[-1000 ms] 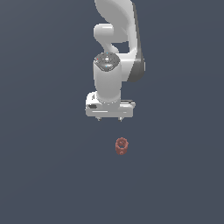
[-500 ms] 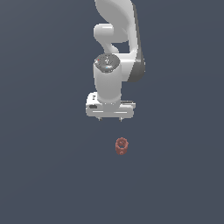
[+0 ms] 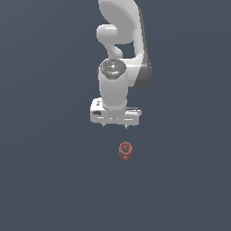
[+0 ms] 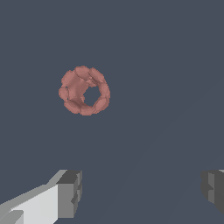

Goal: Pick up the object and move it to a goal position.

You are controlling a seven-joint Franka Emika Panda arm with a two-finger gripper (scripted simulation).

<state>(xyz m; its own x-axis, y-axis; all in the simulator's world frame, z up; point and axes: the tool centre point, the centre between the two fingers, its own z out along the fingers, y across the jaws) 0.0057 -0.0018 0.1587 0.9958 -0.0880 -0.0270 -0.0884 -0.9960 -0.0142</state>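
The object [image 3: 125, 150] is a small reddish-brown lumpy cylinder with a ring-like end, lying on the dark grey floor. In the wrist view the object [image 4: 84, 91] shows its hollow end. My white gripper [image 3: 114, 125] hangs above and slightly behind it, apart from it. Its two grey fingertips [image 4: 69, 194] stand wide apart with nothing between them, so the gripper [image 4: 142, 189] is open. The object lies outside the gap between the fingers.
A plain dark grey surface [image 3: 49, 180] stretches all around. The white arm [image 3: 119, 54] rises behind the gripper toward the exterior view's top.
The gripper has shifted slightly toward the exterior view's right and a little lower. The object has not moved.
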